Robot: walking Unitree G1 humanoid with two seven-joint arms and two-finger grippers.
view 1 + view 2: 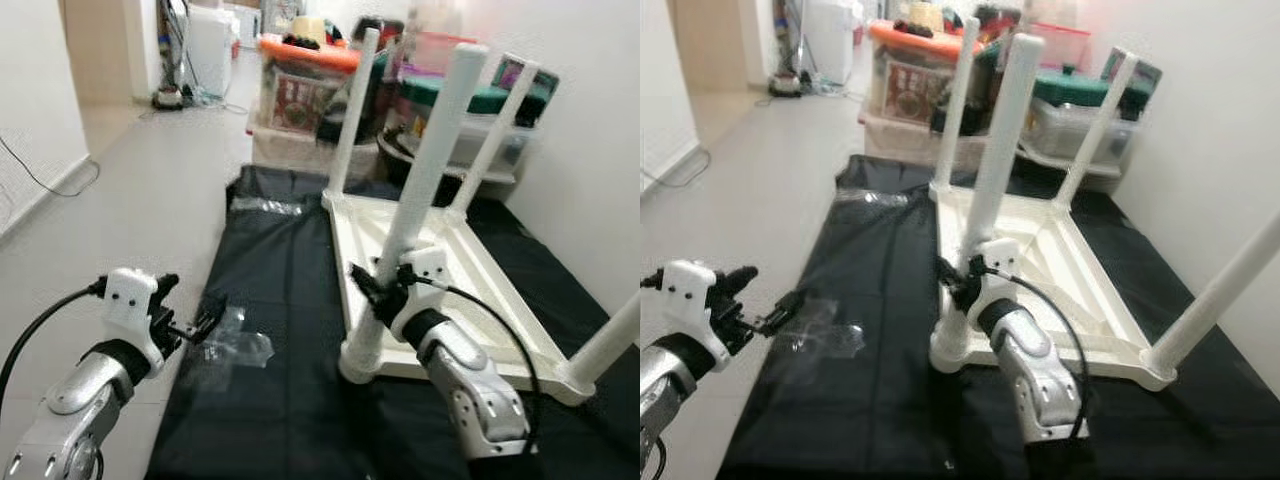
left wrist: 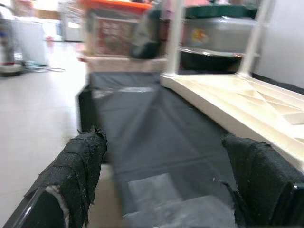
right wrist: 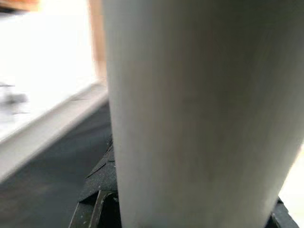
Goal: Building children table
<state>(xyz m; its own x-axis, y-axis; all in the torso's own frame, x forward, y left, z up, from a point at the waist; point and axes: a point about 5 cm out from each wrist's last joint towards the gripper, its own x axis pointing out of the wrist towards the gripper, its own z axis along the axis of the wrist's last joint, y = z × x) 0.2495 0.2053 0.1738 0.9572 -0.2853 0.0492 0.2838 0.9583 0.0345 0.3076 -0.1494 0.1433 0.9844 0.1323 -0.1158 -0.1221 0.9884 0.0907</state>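
Note:
A white children's table (image 1: 470,270) lies upside down on a black mat (image 1: 290,270), its legs pointing up. My right gripper (image 1: 372,290) is shut on the lower part of the near-left leg (image 1: 420,190), which looms large in the right wrist view (image 3: 199,109) with a black finger (image 3: 95,204) beside it. The far-left leg (image 1: 352,115), far-right leg (image 1: 497,130) and near-right leg (image 1: 610,340) stand in their corners. My left gripper (image 1: 200,328) hangs open at the mat's left edge, just beside strips of clear tape stuck to the mat; its fingers (image 2: 76,171) hold nothing.
Stacked storage boxes (image 1: 300,90) and green-lidded bins (image 1: 470,110) crowd the far end of the mat. A white wall (image 1: 590,160) runs close along the right. Pale floor (image 1: 140,190) stretches to the left, with a thin cable (image 1: 40,180) by the skirting.

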